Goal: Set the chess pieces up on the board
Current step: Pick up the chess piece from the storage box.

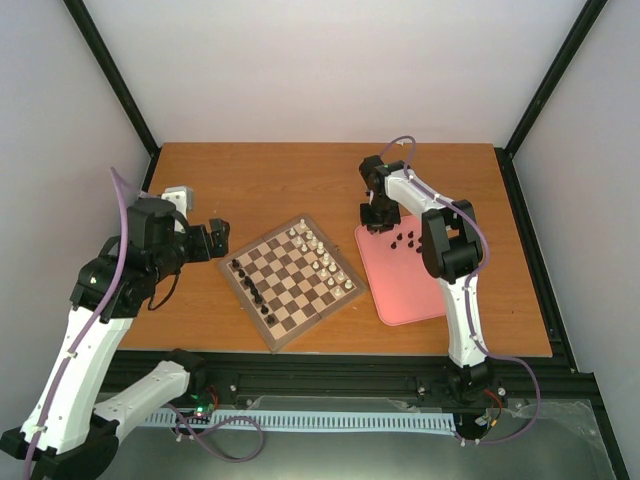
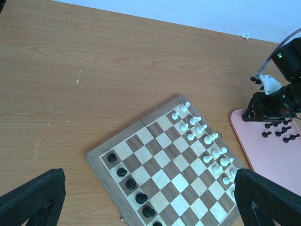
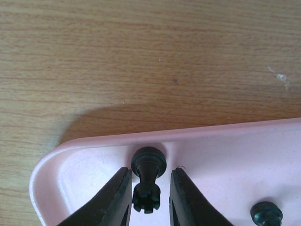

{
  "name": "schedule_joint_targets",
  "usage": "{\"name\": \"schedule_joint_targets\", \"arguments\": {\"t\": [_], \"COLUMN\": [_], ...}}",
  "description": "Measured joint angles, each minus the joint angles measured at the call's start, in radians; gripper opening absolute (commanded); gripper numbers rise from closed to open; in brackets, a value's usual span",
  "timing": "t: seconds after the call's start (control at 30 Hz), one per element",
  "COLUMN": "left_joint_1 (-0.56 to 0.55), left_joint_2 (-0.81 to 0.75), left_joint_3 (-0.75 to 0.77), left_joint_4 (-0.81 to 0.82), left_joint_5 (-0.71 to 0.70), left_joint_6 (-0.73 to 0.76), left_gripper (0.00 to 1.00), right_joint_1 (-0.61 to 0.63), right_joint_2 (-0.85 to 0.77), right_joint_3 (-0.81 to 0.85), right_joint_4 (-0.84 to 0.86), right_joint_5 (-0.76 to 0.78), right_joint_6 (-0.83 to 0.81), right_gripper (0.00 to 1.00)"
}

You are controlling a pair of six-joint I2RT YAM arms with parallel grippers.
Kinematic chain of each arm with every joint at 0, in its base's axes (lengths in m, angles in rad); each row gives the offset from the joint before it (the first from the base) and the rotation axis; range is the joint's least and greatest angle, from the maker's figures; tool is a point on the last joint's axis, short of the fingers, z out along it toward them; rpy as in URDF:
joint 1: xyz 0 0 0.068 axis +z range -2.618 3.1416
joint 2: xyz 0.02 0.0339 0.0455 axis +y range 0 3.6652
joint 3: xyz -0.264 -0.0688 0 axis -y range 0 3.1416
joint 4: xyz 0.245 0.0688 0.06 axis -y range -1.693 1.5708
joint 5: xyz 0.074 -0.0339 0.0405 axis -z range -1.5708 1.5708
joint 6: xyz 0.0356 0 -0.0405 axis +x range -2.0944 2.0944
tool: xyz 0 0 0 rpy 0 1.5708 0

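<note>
In the right wrist view a black chess piece with a notched crown stands upright in the corner of the pink tray. My right gripper straddles it. The left finger touches the crown and a slim gap shows at the right finger. Several more black pieces stand on the tray beside it. The board carries a row of black pieces along its left edge. My left gripper hovers left of the board, open and empty.
White pieces fill two rows on the board's right side, close to the pink tray. Another black piece stands to the right of my right fingers. Black frame posts stand at the table's back corners.
</note>
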Motion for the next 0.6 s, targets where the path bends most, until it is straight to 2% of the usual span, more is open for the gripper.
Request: {"name": "schedule_joint_targets", "arguments": {"t": [0.47, 0.6], "left_joint_1": [0.0, 0.0], "left_joint_2": [0.0, 0.0], "left_joint_3": [-0.004, -0.006], "left_joint_4": [0.0, 0.0], "left_joint_5": [0.001, 0.003], "left_joint_6": [-0.007, -0.007], "left_gripper": [1.0, 1.0], "right_joint_1": [0.0, 0.0], "right_joint_2": [-0.003, -0.003], "right_joint_3": [0.027, 0.029], "right_joint_4": [-0.009, -0.013], "right_joint_5": [0.0, 0.0], "right_joint_6": [0.0, 0.0], "right_gripper": [0.21, 0.05]}}
